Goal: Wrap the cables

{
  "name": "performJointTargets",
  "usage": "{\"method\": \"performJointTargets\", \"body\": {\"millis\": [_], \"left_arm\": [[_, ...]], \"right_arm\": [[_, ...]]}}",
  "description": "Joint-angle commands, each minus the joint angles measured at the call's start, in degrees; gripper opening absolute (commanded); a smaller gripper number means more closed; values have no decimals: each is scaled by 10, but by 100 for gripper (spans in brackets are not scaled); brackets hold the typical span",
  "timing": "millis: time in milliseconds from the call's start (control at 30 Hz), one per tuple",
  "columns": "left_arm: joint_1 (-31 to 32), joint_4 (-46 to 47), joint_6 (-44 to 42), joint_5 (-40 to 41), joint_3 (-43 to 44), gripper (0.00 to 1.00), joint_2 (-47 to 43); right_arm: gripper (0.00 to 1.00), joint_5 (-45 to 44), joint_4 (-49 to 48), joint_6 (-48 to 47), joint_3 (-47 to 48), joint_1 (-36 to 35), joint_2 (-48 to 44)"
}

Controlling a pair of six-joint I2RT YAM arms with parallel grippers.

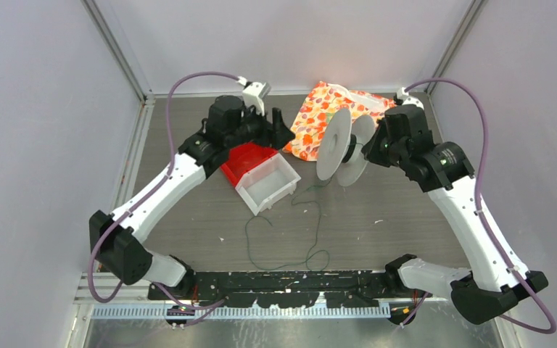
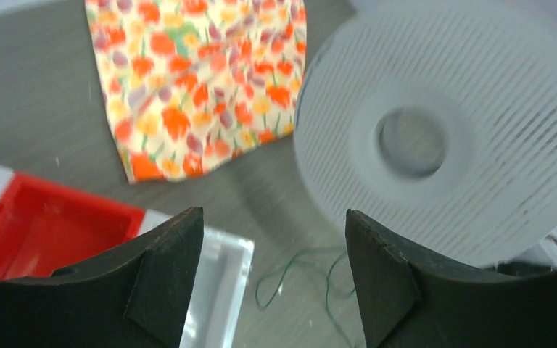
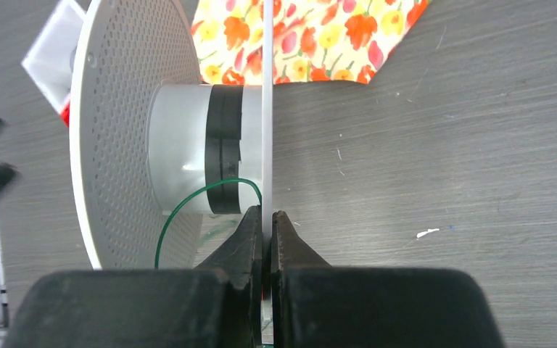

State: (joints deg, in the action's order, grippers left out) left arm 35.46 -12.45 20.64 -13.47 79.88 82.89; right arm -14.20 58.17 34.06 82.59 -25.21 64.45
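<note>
A white spool [image 1: 333, 145] with two discs hangs in the air over the table's back middle. My right gripper [image 1: 373, 148] is shut on its right disc [image 3: 267, 109], pinching the thin rim between the fingers [image 3: 267, 214]. A dark band is wound on the hub [image 3: 225, 148]. A thin dark green cable [image 1: 318, 217] runs from the hub [image 3: 188, 206] down over the table in loose loops toward the near edge. My left gripper [image 1: 283, 130] is open and empty, hovering left of the spool [image 2: 435, 138] with the cable [image 2: 297, 268] below its jaws [image 2: 274, 217].
A floral cloth [image 1: 319, 116] lies behind the spool. A red bin [image 1: 246, 158] and a white bin [image 1: 268, 181] sit side by side under the left arm. Enclosure walls stand left, right and behind.
</note>
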Motion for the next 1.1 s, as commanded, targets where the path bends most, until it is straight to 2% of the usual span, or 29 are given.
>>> {"method": "performJointTargets", "body": {"millis": [0,100,167,267,367,500,667,833,1067], "left_arm": [[-5,-24,-28,-111,-90,73,-46],[-1,9,-25,-185,-173,72,-76],[12,54,-26,-189,-234,72,-105],[47,99,-47,-160,-289,69,-139],[90,121,-66,-104,-309,66,-134],[127,232,-94,-24,-358,66,-110],[142,267,-141,7,-325,68,-77],[142,360,-195,-76,-321,70,3],[142,465,-194,-88,-301,72,67]], "right_arm": [[1,24,-9,-24,79,8,-7],[1,6,9,-32,114,9,-10],[1,-1,18,-35,129,9,-10],[1,-8,25,-31,146,10,-10],[1,-10,25,-23,158,10,-12],[1,-23,31,-23,183,10,-11],[1,-24,68,-22,257,10,-4],[0,-24,79,-18,301,10,-5],[1,-8,79,-14,325,10,-10]]}}
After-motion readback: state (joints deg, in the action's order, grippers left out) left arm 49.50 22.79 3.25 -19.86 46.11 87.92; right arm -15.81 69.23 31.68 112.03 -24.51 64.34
